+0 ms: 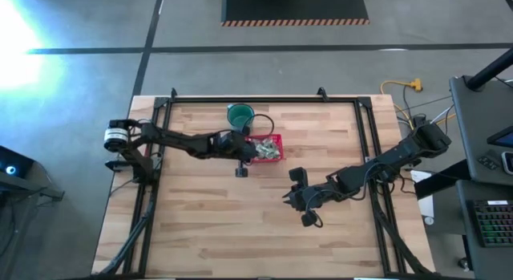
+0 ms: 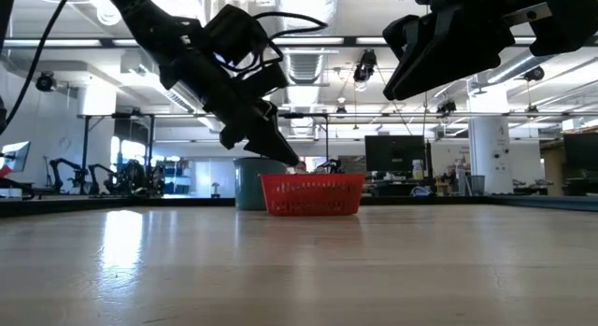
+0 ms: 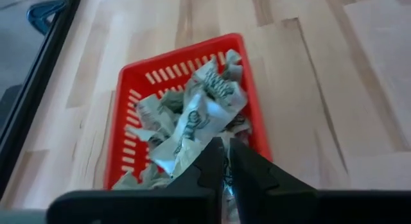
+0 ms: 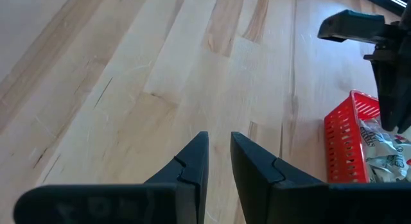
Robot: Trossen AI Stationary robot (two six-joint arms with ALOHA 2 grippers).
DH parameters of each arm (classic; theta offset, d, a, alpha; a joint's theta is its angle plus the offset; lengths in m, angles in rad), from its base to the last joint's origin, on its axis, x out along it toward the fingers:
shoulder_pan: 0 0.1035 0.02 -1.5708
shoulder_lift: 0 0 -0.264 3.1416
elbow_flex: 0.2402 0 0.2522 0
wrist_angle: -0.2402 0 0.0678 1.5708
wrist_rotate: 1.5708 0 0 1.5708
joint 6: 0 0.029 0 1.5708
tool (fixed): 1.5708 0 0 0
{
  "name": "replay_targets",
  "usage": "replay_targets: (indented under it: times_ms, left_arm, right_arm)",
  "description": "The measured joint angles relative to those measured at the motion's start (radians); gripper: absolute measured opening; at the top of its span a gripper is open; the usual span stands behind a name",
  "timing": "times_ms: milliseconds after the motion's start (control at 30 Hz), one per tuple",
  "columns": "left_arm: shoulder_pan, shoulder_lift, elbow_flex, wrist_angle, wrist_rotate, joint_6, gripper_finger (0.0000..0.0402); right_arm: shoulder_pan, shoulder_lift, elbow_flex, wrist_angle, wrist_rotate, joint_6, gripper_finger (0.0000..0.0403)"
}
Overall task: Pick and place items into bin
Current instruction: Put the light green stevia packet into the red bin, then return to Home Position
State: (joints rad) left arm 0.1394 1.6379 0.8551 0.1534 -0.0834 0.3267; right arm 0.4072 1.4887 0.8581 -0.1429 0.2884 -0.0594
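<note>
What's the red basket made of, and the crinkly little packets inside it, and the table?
The red basket looks like glossy moulded plastic, with slotted walls. The packets seem to be thin film or paper wrappers, since they crease and crumple. The table looks like smooth pale wood, showing grain and joined strips.

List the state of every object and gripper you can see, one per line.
Red basket: upright on the table, filled with wrapped pieces.
Wrapped pieces: heaped in the basket, none seen loose on the wood.
Green cup: upright, just behind the basket.
Left gripper: at the basket's edge, shut on a wrapped piece.
Right gripper: over bare table, fingers slightly apart, empty.
</note>
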Motion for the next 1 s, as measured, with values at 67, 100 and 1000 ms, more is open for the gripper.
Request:
replay_targets:
  times_ms: [67,100,1000]
  left_arm:
    - [0.009,0.0,0.0,-0.007,0.0,-0.003,0.0014]
    - [0.012,0.0,0.0,-0.007,0.0,-0.003,0.0021]
    - [0.001,-0.26,-0.011,-0.027,-0.003,0.032,0.0135]
  right_arm:
    - [0.0,0.0,0.0,0.0,0.0,0.0,0.0057]
    - [0.0,0.0,0.0,0.0,0.0,0.0,0.0057]
    - [-0.011,-0.081,0.113,-0.031,-0.004,-0.173,0.0057]
